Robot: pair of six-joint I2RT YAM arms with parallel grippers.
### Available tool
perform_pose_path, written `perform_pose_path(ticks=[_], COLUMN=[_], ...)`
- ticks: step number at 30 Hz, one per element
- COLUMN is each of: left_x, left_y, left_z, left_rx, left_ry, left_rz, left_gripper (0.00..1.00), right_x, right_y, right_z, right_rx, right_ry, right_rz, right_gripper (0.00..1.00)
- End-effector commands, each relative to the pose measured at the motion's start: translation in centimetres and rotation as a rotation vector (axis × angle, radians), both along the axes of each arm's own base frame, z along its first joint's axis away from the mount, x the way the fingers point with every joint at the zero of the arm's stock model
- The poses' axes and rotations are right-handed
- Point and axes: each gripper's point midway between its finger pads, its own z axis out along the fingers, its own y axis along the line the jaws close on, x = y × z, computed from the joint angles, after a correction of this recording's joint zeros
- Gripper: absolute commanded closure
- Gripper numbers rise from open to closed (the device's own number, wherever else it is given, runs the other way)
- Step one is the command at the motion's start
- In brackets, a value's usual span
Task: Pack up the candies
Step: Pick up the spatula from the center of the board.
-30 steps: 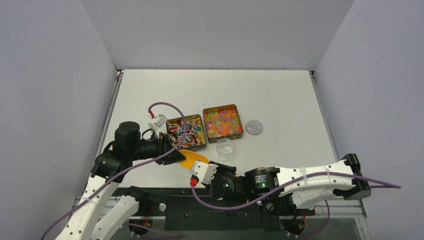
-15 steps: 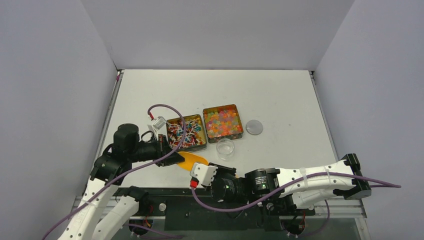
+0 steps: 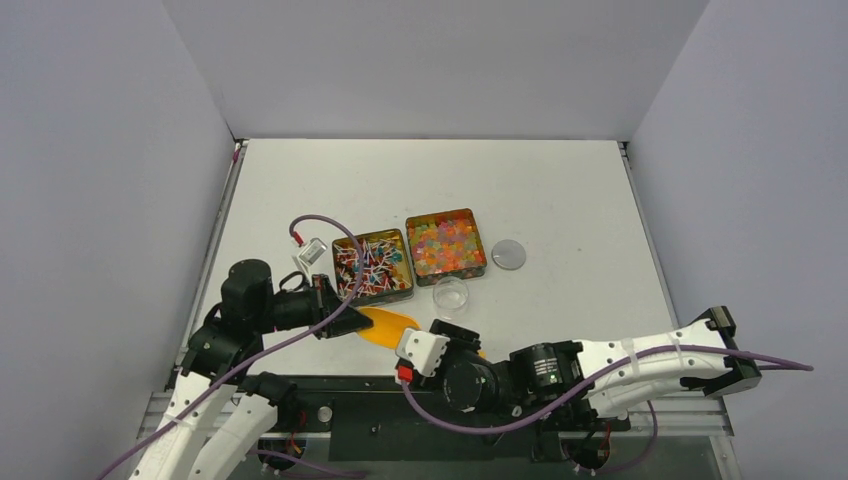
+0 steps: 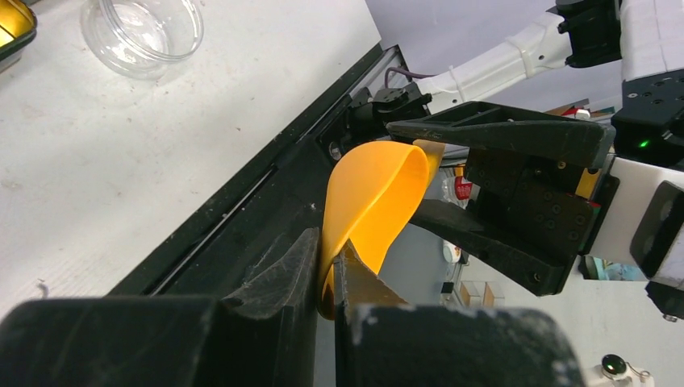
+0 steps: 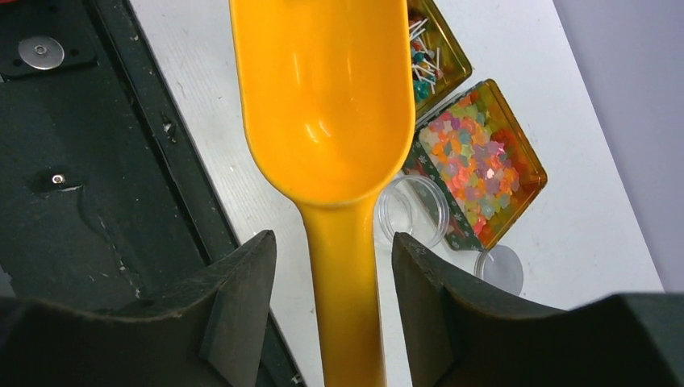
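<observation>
Our left gripper pinches the orange scoop by its bowl rim, handle pointing into the right gripper, whose fingers stand spread. Both wrist views show the gap. The candies fill two tins beyond

The wrapped candies, tiny red, blue, white and dark pieces with thin white sticks showing, lie jumbled in an open square tin just ahead of the left fingers. The star-shaped candies, orange, yellow, pink and green, fill a second tin touching the first, farther from those fingers and to their right. In the right wrist view both lots lie beyond the right fingers, right of the orange scoop, the star-shaped candies nearer.
</observation>
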Motion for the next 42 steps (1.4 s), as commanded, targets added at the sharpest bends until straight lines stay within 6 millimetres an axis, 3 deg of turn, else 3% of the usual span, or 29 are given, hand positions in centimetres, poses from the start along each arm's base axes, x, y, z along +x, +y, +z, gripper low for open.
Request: perform_pose_path(ticks=[1,13,42], left_x=[-0.3,-0.8,-0.9], left_y=[-0.6,-1.0,-1.3], left_z=[2.1,2.7,2.5], left_rx=[-0.074,-0.116,-0.127], left_ry=[-0.044,-0.030,-0.008], left_rz=[-0.041,-0.075,-0.109], left_gripper=[1.00,1.00,1.00], right_x=[0.5,0.4,-0.5], right_y=[-0.5,-1.6,1.2], right_z=[1.5,3.2,4.1], right_rx=[0.076,0.216,0.204], right_ry=[-0.048,-0.074,-0.140], right_rz=[-0.034,0.011,0.113], right_gripper=[0.48,0.49,0.59])
